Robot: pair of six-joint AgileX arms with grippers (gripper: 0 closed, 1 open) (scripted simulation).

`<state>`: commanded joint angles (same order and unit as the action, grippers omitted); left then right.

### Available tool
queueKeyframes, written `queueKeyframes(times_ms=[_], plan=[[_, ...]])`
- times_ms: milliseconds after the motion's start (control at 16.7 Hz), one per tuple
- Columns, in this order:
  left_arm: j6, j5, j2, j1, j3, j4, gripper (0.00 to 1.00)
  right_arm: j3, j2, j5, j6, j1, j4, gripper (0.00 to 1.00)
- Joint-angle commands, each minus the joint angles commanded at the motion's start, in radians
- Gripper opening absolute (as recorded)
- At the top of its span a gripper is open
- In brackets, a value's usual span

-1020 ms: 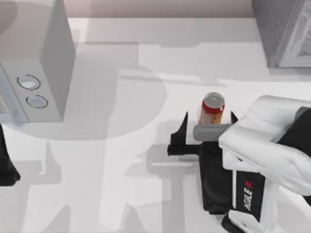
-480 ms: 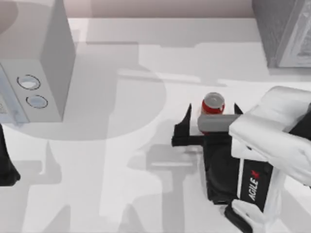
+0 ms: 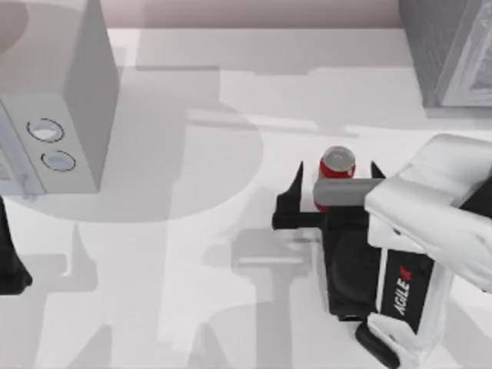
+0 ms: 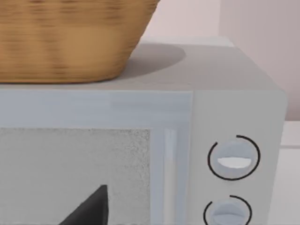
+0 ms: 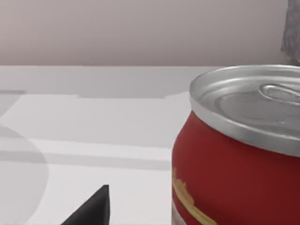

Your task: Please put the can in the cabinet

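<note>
The can [image 3: 337, 163], red with a silver top, stands upright on the white table right of centre. My right gripper [image 3: 335, 177] is open around it, with one black finger [image 3: 293, 192] to its left and the other [image 3: 377, 171] to its right, neither visibly touching. The right wrist view has the can [image 5: 234, 154] very close, beside one dark fingertip [image 5: 93, 206]. The cabinet [image 3: 450, 46], dark grey and speckled, stands at the far right corner. My left arm [image 3: 9, 265] is parked at the left edge, and one of its fingertips [image 4: 91, 208] shows off to the side.
A pale grey box with two round dials [image 3: 58, 115] stands at the far left, with a wicker basket [image 4: 70, 37] on top of it. Open white table lies between it and the can.
My right gripper has slid forward and slightly right, so the can sits deeper between its fingers. The can has not moved. The left arm is still.
</note>
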<state>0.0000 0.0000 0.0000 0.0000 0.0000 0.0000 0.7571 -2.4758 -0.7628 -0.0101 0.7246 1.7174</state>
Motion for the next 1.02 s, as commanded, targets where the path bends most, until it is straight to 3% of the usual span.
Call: queueKeyframes(times_ms=[780, 1020], plan=[[0.000, 0.000, 0.000, 0.000, 0.000, 0.000, 1.00, 0.000, 0.000, 0.000, 0.000, 0.000, 0.000, 0.02], [0.000, 0.000, 0.000, 0.000, 0.000, 0.000, 1.00, 0.000, 0.000, 0.000, 0.000, 0.000, 0.000, 0.00]])
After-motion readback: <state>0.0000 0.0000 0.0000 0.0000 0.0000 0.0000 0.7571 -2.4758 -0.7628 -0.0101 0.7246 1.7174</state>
